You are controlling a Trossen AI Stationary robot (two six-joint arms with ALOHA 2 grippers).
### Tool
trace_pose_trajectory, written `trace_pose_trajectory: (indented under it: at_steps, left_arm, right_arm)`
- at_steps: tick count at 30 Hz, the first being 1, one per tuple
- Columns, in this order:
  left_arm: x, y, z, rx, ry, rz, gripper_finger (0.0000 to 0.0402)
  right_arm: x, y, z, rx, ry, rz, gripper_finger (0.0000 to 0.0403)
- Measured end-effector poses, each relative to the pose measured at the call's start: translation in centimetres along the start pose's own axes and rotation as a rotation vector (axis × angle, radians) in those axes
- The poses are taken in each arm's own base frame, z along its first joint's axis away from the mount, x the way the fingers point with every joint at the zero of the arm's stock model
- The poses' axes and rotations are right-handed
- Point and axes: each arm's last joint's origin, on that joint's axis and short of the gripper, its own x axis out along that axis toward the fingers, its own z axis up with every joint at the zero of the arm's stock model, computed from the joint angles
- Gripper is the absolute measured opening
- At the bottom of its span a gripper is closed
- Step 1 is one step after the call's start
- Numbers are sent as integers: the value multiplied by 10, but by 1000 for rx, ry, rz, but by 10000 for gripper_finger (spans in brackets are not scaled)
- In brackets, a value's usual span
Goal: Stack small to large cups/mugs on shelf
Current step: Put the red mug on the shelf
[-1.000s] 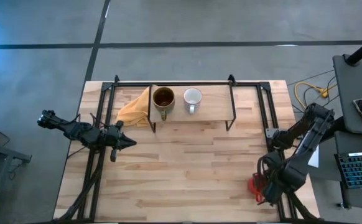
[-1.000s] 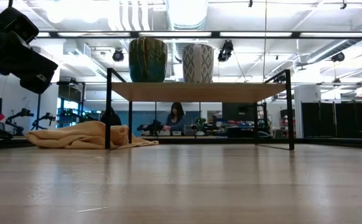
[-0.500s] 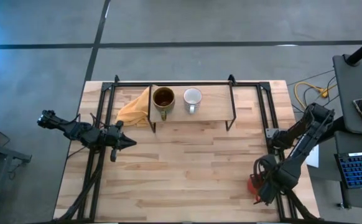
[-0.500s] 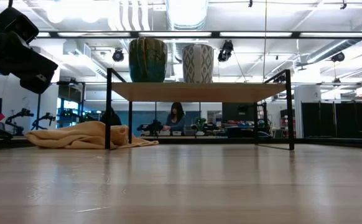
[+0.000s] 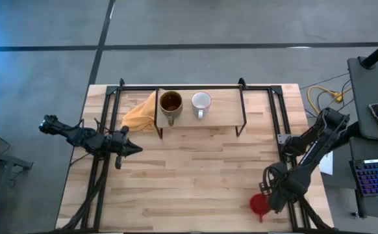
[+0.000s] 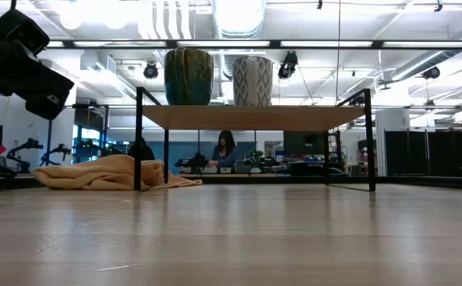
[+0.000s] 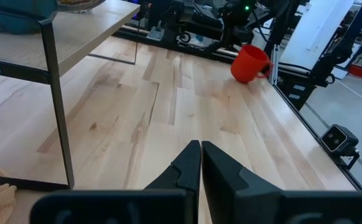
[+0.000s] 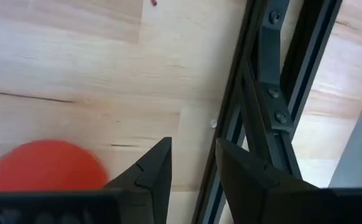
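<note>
Jaws of the right gripper (image 8: 192, 163) are parted with nothing seen between them, beside the red mug (image 5: 259, 204), which lies at the near right corner of the worktop (image 5: 195, 175) next to the frame rail; jaws of the left gripper (image 7: 200, 163) are pressed together and empty, parked over the worktop's left side. On the shelf (image 5: 221, 112) the brownish-olive mug (image 5: 170, 104) and the white mug (image 5: 201, 102) are set side by side. From here the red mug could be nudged off the edge or clipped against the rail if it is gripped off-centre.
</note>
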Motion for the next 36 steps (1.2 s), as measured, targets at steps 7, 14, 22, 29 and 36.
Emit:
trace_pose_trajectory:
  at_steps: [7, 14, 22, 29, 36]
  left_arm:
    - [0, 0, 0, 0, 1, 0, 0]
    - [0, 0, 0, 0, 1, 0, 0]
    - [0, 0, 0, 0, 1, 0, 0]
    - [0, 0, 0, 0, 1, 0, 0]
    - [0, 0, 0, 0, 1, 0, 0]
  right_arm:
    - [-25, -1, -4, -10, -20, 37, 118]
    - [-44, -3, -6, -15, -27, 50, 114]
    - [-60, 15, -21, -94, -4, 281, 113]
    - [-46, 18, -22, -88, -10, 227, 122]
    - [-47, 22, -26, -160, 19, 264, 123]
